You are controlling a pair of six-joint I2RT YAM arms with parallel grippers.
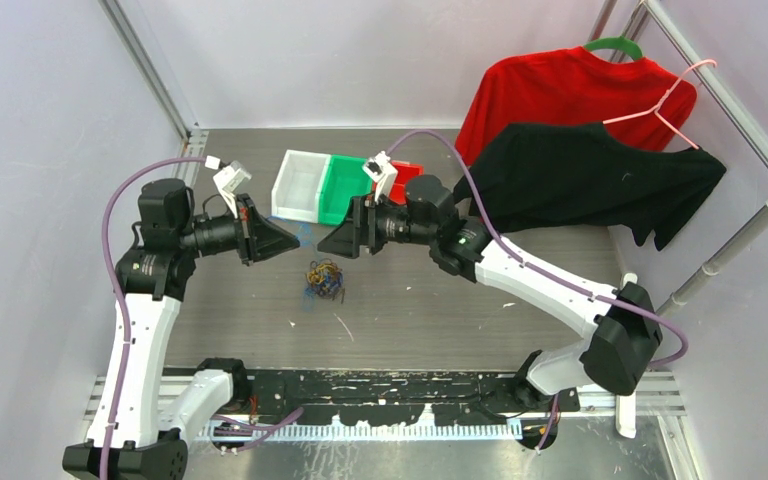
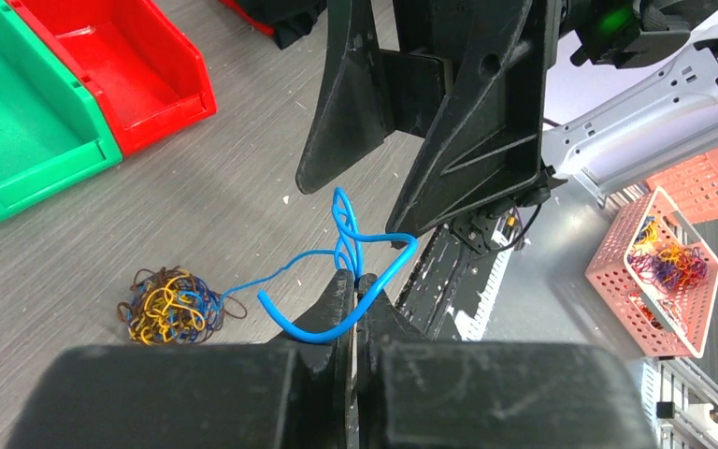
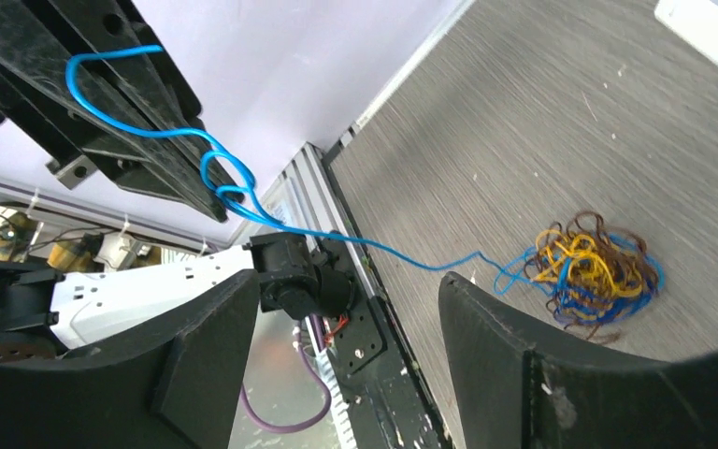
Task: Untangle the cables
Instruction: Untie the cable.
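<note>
Above the table (image 1: 410,300), left claw (image 2: 355,281) clenched on blue cable (image 2: 299,332), right claw (image 3: 346,281) spread apart.

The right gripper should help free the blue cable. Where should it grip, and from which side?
Probably the single blue strand between the left gripper and the clump, approached from the right: there it runs alone, unknotted, clear of the tangle.

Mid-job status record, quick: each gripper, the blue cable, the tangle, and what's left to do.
left gripper: shut on the blue cable, raised above the table
right gripper: open, holding nothing, facing the left gripper
blue cable: pinched, kinked in the air, trailing down into the clump
clump: orange, brown and blue cables knotted together, lying on the table below the grippers
left to do: clump not yet untangled
</note>
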